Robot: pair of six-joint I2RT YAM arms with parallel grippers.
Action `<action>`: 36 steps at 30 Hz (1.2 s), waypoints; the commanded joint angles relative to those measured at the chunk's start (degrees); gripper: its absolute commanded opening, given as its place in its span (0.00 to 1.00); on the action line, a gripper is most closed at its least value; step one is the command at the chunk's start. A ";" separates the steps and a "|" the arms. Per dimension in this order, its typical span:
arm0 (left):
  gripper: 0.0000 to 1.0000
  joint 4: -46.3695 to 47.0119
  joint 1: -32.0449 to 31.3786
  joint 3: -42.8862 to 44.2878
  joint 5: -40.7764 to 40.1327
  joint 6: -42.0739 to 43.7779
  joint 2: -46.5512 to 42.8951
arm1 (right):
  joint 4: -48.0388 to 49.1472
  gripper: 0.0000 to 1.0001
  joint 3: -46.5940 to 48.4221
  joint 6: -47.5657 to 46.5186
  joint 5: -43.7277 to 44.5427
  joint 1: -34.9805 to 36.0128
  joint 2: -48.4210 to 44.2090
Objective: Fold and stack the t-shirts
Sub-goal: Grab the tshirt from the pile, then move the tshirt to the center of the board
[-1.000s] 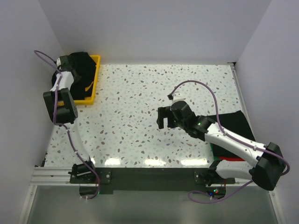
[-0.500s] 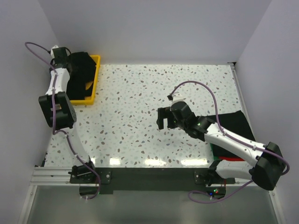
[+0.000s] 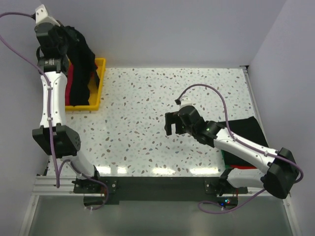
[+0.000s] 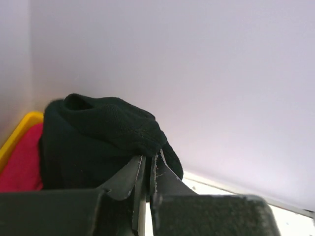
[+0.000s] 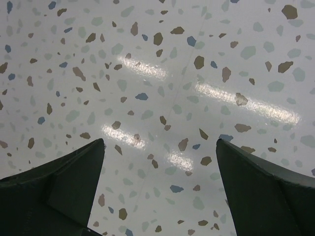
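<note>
My left gripper (image 3: 63,35) is raised high at the far left, shut on a black t-shirt (image 3: 81,64) that hangs down into the yellow tray (image 3: 100,81). In the left wrist view the jaws pinch a fold of the black t-shirt (image 4: 103,128). A red shirt (image 3: 70,78) lies in the tray behind it, and shows pink-red in the left wrist view (image 4: 22,164). My right gripper (image 3: 172,124) is open and empty above the middle of the table. A folded black t-shirt (image 3: 248,130) lies at the right edge with a red one (image 3: 241,166) under it.
The speckled table (image 3: 147,113) is bounded by white walls at the back and both sides. The yellow tray stands in the far left corner. The right wrist view shows only bare speckled table (image 5: 162,88) between my open fingers.
My left arm has risen and stretched upward, lifting the black t-shirt out of the tray so that it hangs. The right arm has stayed still.
</note>
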 commanded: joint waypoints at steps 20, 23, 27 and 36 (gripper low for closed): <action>0.00 15.64 -14.51 -6.80 12.86 -3.57 -20.08 | -1.91 0.99 2.48 2.22 5.23 -0.09 -6.85; 0.00 14.85 -17.41 -4.62 13.82 -2.86 -18.67 | -2.35 0.99 2.65 2.92 5.40 -0.09 -6.93; 0.00 13.87 -21.28 -1.97 14.79 -1.72 -17.96 | -2.61 0.99 2.91 3.19 5.31 0.00 -7.55; 0.00 12.82 -29.63 1.63 16.02 -0.31 -19.28 | -4.37 0.99 4.76 2.31 6.81 -0.09 -8.95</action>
